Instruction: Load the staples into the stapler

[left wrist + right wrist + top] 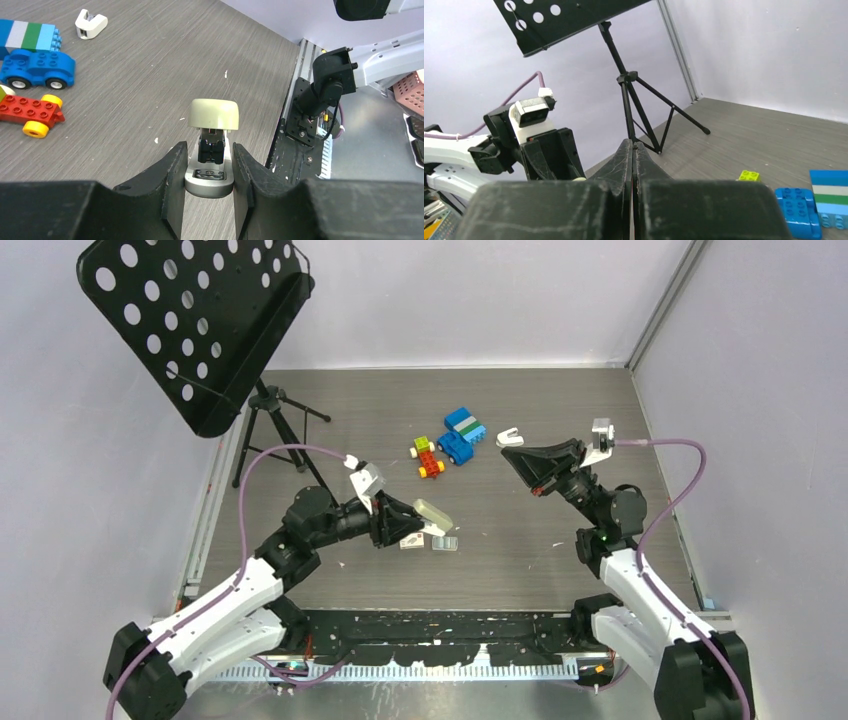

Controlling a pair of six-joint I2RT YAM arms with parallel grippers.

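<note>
Roughly mid-task, judging by layout. Stapler (215,114) clamped across its base by left gripper (209,150), jaws pressed on either side, grey-beige top flipped up, magazine exposed and facing out toward the right arm. Held well above the surface (520,570), near centre-left; not in contact with it. Opening step looks done; loading and closing left to do.

Right gripper (633,150) raised off the surface, well apart from the stapler, jaws fully together. Nothing visible between them in the wrist view; a thin strip pinched there can't be ruled in or out.

Staples not clearly picked out anywhere. Small greyish piece (445,543) on the surface just below the stapler, possibly the strip, too small to tell.

Containers:
- Stapler magazine: open, dark pusher block visible in the channel above the metal base plate. No silvery strip discernible inside, so probably not loaded, a judgement only.
- Small whitish box (410,540) just beside the greyish piece, partly under the left gripper; contents not visible.

Not in play: blue toy car (30,70), red block vehicle (27,111), white claw-shaped piece (91,23), all further back on the surface; music stand (200,325) at back left.

Next likely needs: strip lined up with the channel, slid in, top pushed down.
</note>
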